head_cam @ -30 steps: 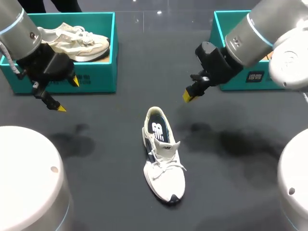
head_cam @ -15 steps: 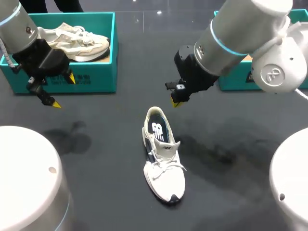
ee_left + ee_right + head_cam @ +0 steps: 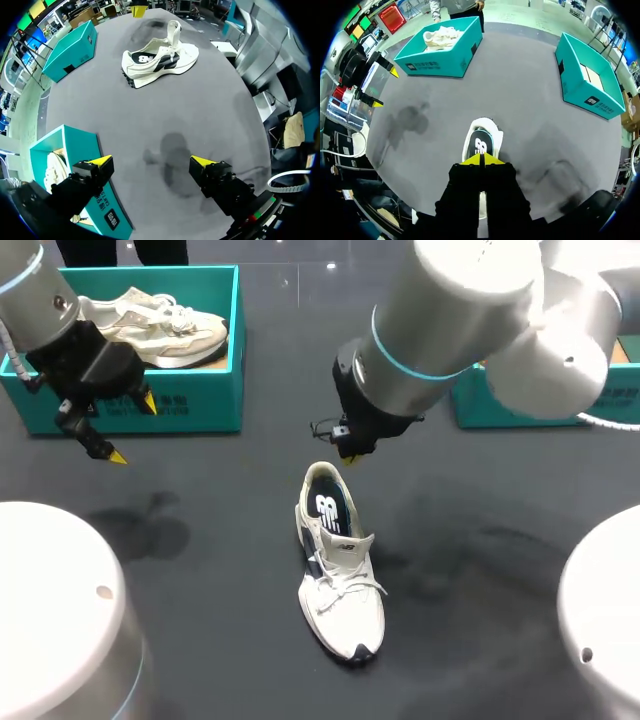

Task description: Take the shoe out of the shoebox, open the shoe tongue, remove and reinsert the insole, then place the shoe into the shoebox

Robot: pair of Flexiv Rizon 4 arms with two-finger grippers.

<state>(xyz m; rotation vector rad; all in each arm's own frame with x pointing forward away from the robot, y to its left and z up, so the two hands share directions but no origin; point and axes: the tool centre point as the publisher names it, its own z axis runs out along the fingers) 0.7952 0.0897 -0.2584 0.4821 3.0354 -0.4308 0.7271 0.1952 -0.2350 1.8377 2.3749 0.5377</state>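
Closed tight, the right pincer (image 3: 350,453) hangs just over the heel of the white sneaker (image 3: 338,560). The sneaker's length runs straight away from it across the worktop (image 3: 200,570). The left pincer (image 3: 134,431), spread wide, is well apart.

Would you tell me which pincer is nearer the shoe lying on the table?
Right. The right pincer hovers just above the heel end of the shoe, fingers closed together. The left pincer hangs open far off, beside the shoebox holding the other shoe.
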